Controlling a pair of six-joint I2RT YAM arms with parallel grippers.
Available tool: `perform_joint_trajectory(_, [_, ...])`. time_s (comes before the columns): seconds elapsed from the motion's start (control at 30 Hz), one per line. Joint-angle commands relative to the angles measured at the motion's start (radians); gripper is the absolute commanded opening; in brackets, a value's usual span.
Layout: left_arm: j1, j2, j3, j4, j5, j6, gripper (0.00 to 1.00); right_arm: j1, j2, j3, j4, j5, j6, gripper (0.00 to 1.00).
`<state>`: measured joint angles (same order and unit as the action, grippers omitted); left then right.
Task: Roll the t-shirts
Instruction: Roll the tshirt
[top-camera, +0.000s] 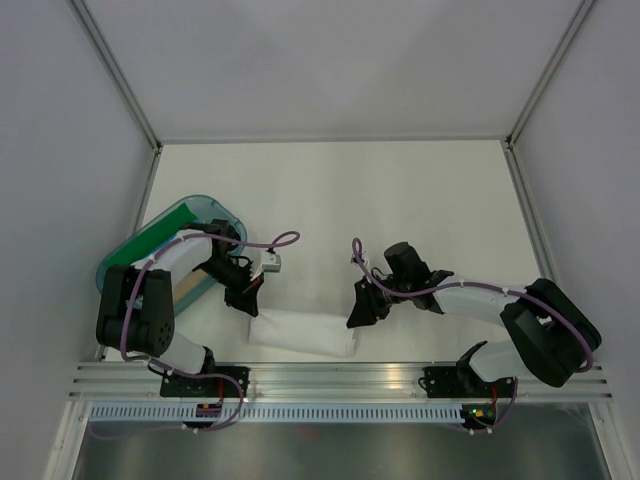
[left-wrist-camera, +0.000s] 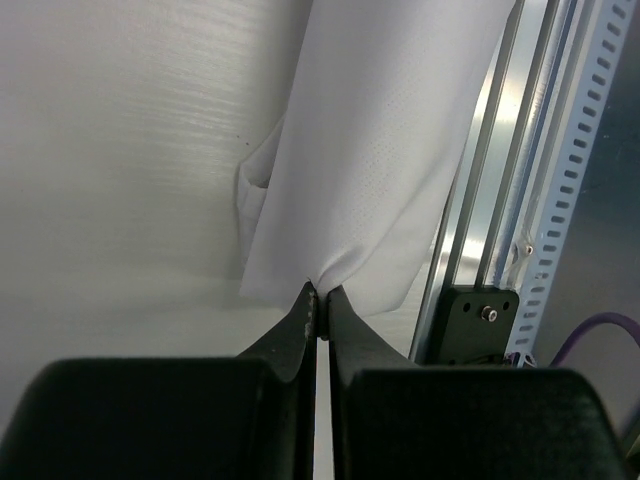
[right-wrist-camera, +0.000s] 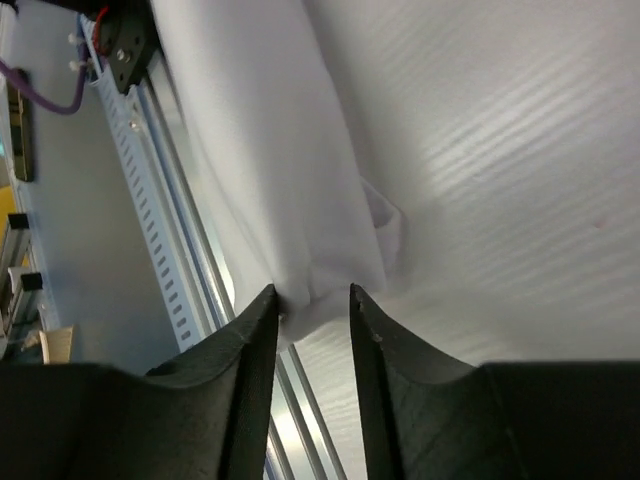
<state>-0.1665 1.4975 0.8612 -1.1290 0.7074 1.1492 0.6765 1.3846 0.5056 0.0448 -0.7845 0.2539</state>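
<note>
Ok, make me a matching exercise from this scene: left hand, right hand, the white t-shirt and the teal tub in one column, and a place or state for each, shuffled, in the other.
Column one:
1. left hand
2. right hand
3. white t-shirt
4. teal tub

Column two:
A. rolled up, lying between the two hands
B. fingers apart, with a cloth end between them
C. standing at the left side of the table
D. pinched shut on a cloth end

Pairs: 1-D, 2-B, 3-A, 4-C.
</note>
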Motion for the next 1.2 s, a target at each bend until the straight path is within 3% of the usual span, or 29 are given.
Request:
perform_joint_trajectory(0.0, [0.01, 0.035, 0.022, 0.031, 0.012, 0.014, 0.04, -0.044, 0.004, 0.022, 0.003, 0.053, -0.007, 0.44])
perform_joint_trajectory(0.1, [0.01, 0.062, 0.025, 0.043, 0.02, 0.015, 0.05, -0.046, -0.009, 0.021, 0.03, 0.094, 0.019, 0.61])
perform_joint_trajectory(0.17, [0.01, 0.081, 0.025, 0.051, 0.015, 0.012, 0.05, -0.046, -0.009, 0.008, 0.059, 0.09, 0.053, 0.64])
perform_joint_trajectory(0.33, [0.012, 0.116, 0.013, 0.086, -0.006, -0.015, 0.06, -0.032, -0.082, -0.053, 0.124, 0.094, 0.129, 0.67])
perform_joint_trajectory(0.43, [0.012, 0.119, 0.013, 0.104, -0.023, -0.032, 0.07, 0.009, -0.127, -0.042, 0.089, 0.189, 0.134, 0.7])
perform_joint_trajectory(0.6, [0.012, 0.11, 0.016, 0.106, -0.011, -0.065, 0.11, 0.093, -0.055, -0.055, 0.184, 0.205, 0.197, 0.68])
perform_joint_trajectory(0.7, [0.012, 0.099, 0.016, 0.107, -0.017, -0.075, 0.12, 0.112, -0.012, -0.058, 0.219, 0.235, 0.219, 0.61])
perform_joint_trajectory(0.83, [0.015, 0.096, 0.009, 0.115, -0.046, -0.079, 0.13, 0.063, 0.016, -0.096, 0.287, 0.211, 0.266, 0.11])
perform_joint_trajectory(0.87, [0.024, 0.099, 0.007, 0.135, -0.071, -0.082, 0.13, 0.039, 0.016, -0.137, 0.329, 0.186, 0.297, 0.03])
perform_joint_trajectory(0.93, [0.033, 0.115, 0.006, 0.159, -0.097, -0.107, 0.1, -0.029, 0.03, -0.157, 0.365, 0.168, 0.324, 0.0])
perform_joint_trajectory(1.1, [0.042, 0.125, 0.024, 0.215, -0.117, -0.172, 0.09, -0.043, 0.129, -0.133, 0.402, 0.106, 0.332, 0.0])
perform_joint_trajectory(1.17, [0.042, 0.136, 0.05, 0.215, -0.128, -0.212, 0.15, -0.045, 0.168, -0.118, 0.399, 0.111, 0.326, 0.0])
